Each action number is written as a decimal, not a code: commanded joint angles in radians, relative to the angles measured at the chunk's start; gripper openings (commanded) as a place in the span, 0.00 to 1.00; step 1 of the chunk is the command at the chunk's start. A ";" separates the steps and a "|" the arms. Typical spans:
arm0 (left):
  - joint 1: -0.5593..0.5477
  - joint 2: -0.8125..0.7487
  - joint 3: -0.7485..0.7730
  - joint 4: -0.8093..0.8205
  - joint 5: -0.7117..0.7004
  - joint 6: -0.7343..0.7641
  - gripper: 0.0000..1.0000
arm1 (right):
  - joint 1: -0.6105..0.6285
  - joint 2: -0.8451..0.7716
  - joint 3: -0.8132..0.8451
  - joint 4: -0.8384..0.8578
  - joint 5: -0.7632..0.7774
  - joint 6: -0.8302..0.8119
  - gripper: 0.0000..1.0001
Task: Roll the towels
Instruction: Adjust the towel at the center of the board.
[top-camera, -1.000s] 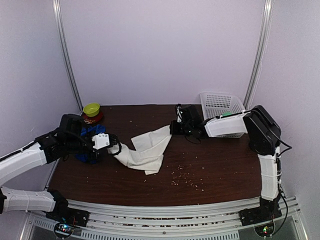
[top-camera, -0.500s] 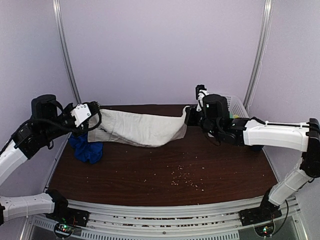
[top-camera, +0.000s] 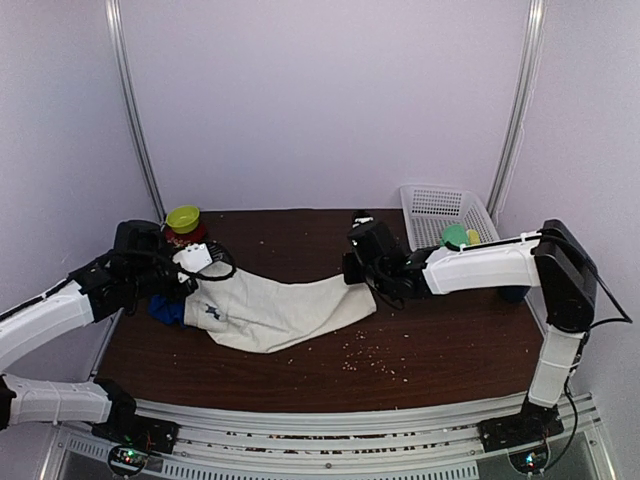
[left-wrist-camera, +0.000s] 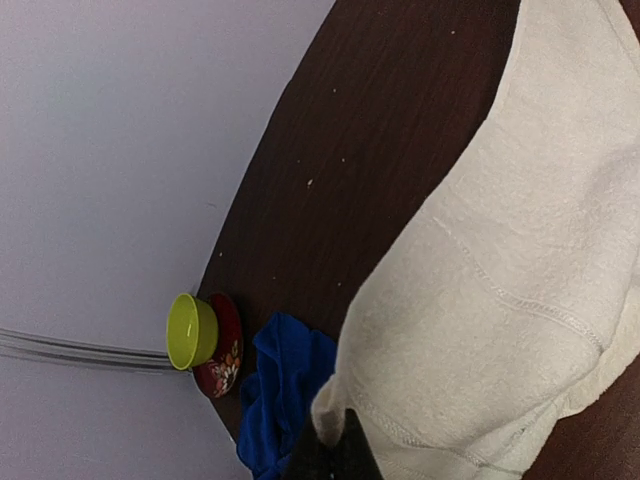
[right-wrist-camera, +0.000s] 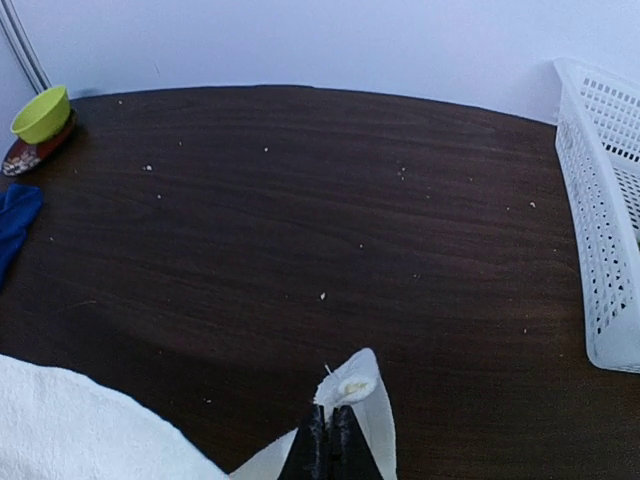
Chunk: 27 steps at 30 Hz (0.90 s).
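The dark wood-grain table (top-camera: 450, 340) carried the cream-white terry towel (top-camera: 285, 310), which sagged in a long, hemmed band across the middle. The crumpled royal blue towel (left-wrist-camera: 285, 385) lay just beside its left end. The left gripper (left-wrist-camera: 335, 450) pinched the cream towel's left corner. The right gripper (right-wrist-camera: 328, 430) was pressed shut on its right corner.

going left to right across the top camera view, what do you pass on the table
blue towel → white towel → right gripper → basket
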 joint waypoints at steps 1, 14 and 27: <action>0.032 0.055 -0.024 0.142 -0.070 -0.037 0.00 | -0.028 0.053 0.106 -0.060 -0.022 -0.037 0.00; 0.042 0.068 -0.139 0.242 -0.098 -0.059 0.00 | -0.150 0.113 0.241 -0.243 -0.435 -0.318 0.71; 0.042 0.077 -0.172 0.233 -0.069 -0.075 0.00 | -0.266 0.408 0.584 -0.437 -0.680 -0.355 0.72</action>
